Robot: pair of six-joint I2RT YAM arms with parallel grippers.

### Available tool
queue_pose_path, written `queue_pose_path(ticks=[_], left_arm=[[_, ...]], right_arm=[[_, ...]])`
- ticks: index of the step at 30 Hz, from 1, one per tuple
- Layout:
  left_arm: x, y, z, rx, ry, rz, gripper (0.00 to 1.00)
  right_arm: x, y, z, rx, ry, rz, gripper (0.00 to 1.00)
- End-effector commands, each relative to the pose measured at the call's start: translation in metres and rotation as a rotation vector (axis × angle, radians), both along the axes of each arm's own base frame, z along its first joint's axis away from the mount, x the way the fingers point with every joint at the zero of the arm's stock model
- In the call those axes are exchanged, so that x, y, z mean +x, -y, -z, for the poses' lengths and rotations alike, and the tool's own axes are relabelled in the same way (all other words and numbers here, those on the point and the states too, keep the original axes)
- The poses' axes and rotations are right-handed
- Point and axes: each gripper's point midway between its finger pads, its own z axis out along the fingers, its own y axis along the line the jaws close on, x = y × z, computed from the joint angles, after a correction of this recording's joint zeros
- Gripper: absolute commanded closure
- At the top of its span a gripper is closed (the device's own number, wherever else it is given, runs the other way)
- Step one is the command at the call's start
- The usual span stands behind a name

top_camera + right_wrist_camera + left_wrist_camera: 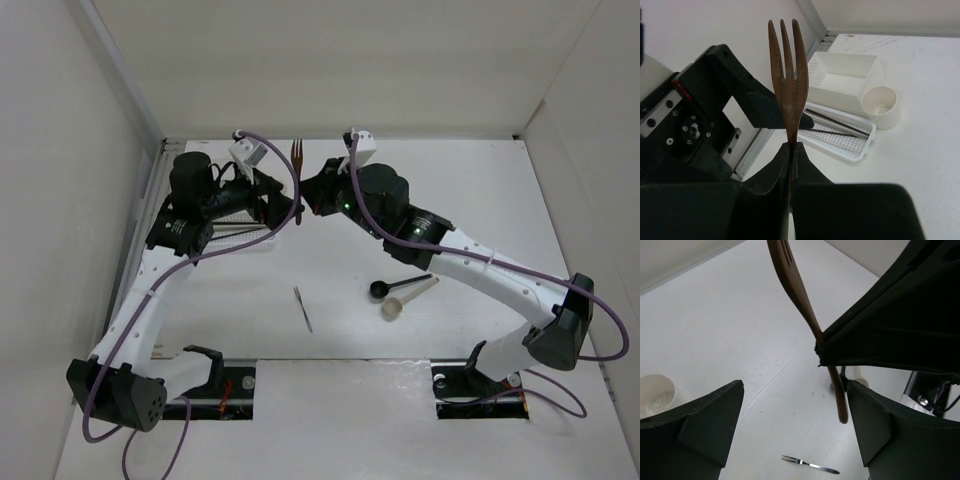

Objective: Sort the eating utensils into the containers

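Left wrist cam, here's what we've got: the brown fork (802, 305) hangs tilted over the white table (730, 315), tines toward the top of the frame. The right end effector (821, 346) is clamped on its handle partway down. Our left end effector (795, 390) is spread wide. One of its fingers (880, 430) is just beside the fork's butt end, and the other is well off to the opposite side. A small grey fork (810, 465) lies flat below that butt end. A round cup (657, 395) with a holed bottom sits well apart from the brown fork, by the far finger.
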Motion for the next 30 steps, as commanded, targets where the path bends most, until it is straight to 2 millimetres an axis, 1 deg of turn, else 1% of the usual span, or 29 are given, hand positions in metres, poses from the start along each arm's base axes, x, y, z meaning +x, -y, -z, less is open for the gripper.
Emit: queue_pose_path(ticks=[1,2,4,5,7,8,9,10,11,12,13,14,15,16,17,18,19,20,21,22,23,24,25,26,27,28,29,30], left_arm=[[0.006,-0.001,-0.027,-0.007,0.098,-0.019,0.21],[0.007,0.0,-0.03,-0.024,0.095,-0.023,0.24],[0.006,0.003,-0.03,-0.033,0.086,0.0,0.25],[0.004,0.004,-0.035,-0.038,0.095,0.012,0.21],[0.003,0.003,-0.034,-0.023,0.1,0.015,0.09],[0.003,0.003,-0.03,-0.01,0.1,0.018,0.04],[0.0,0.001,-0.022,0.011,0.077,0.022,0.0],[0.007,-0.004,-0.016,0.053,0.096,-0.013,0.0],[0.008,-0.009,-0.015,0.074,0.101,-0.041,0.0],[0.008,-0.015,-0.012,0.096,0.097,-0.072,0.0],[0.019,-0.029,-0.005,0.129,0.088,-0.174,0.0],[0.026,-0.04,-0.002,0.142,0.079,-0.246,0.0],[0.032,-0.056,-0.003,0.152,0.082,-0.333,0.0],[0.037,-0.07,-0.006,0.161,0.087,-0.414,0.0],[0.045,-0.094,0.001,0.184,0.075,-0.569,0.0],[0.051,-0.109,0.006,0.206,0.073,-0.648,0.0],[0.052,-0.123,0.0,0.199,0.094,-0.722,0.0],[0.053,-0.137,0.01,0.229,0.081,-0.797,0.0],[0.054,-0.146,0.01,0.232,0.088,-0.837,0.0],[0.053,-0.154,0.012,0.239,0.088,-0.87,0.0],[0.054,-0.162,0.015,0.252,0.086,-0.911,0.0],[0.054,-0.164,0.026,0.27,0.068,-0.923,0.0],[0.055,-0.169,0.028,0.272,0.069,-0.943,0.0],[0.056,-0.171,0.031,0.274,0.07,-0.952,0.0],[0.056,-0.175,0.035,0.294,0.067,-0.969,0.0],[0.057,-0.178,0.039,0.297,0.062,-0.977,0.0],[0.057,-0.178,0.039,0.297,0.062,-0.977,0.0],[0.058,-0.178,0.037,0.291,0.071,-0.979,0.0]], right_arm=[[-0.006,0.0,-0.029,0.084,0.046,-0.027,1.0],[-0.006,0.0,-0.029,0.084,0.046,-0.027,1.0],[-0.008,-0.002,-0.029,0.091,0.04,-0.036,1.0],[-0.003,-0.003,-0.023,0.081,0.033,-0.019,1.0],[0.001,-0.003,-0.025,0.076,0.042,0.001,1.0],[0.006,-0.006,-0.023,0.05,0.067,0.0,1.0],[0.011,-0.007,-0.021,0.026,0.084,0.014,1.0],[0.014,-0.01,-0.031,0.028,0.116,0.014,1.0],[0.018,-0.014,-0.031,0.012,0.13,0.014,1.0],[0.03,-0.017,-0.022,-0.025,0.138,0.026,1.0],[0.039,-0.018,-0.025,-0.009,0.15,0.021,1.0],[0.047,-0.019,-0.027,-0.008,0.169,0.022,1.0],[0.059,-0.025,-0.013,-0.017,0.163,0.022,1.0],[0.068,-0.028,-0.016,0.012,0.187,0.026,1.0],[0.086,-0.033,0.004,-0.01,0.184,0.022,1.0],[0.095,-0.037,0.013,-0.007,0.188,0.015,1.0],[0.105,-0.04,0.023,-0.02,0.204,0.009,1.0],[0.112,-0.047,0.018,0.012,0.249,-0.009,1.0],[0.122,-0.048,0.022,0.023,0.261,0.004,1.0],[0.131,-0.059,0.048,-0.002,0.254,-0.007,1.0],[0.141,-0.059,0.04,0.027,0.304,0.008,1.0],[0.144,-0.065,0.035,0.04,0.335,0.0,1.0],[0.154,-0.075,0.055,0.018,0.333,-0.001,1.0],[0.158,-0.08,0.055,0.016,0.366,-0.007,1.0],[0.162,-0.086,0.047,0.038,0.39,-0.016,1.0],[0.166,-0.09,0.05,0.035,0.407,-0.013,1.0],[0.171,-0.098,0.068,0.024,0.397,-0.026,1.0],[0.174,-0.101,0.069,0.034,0.407,-0.024,1.0]])
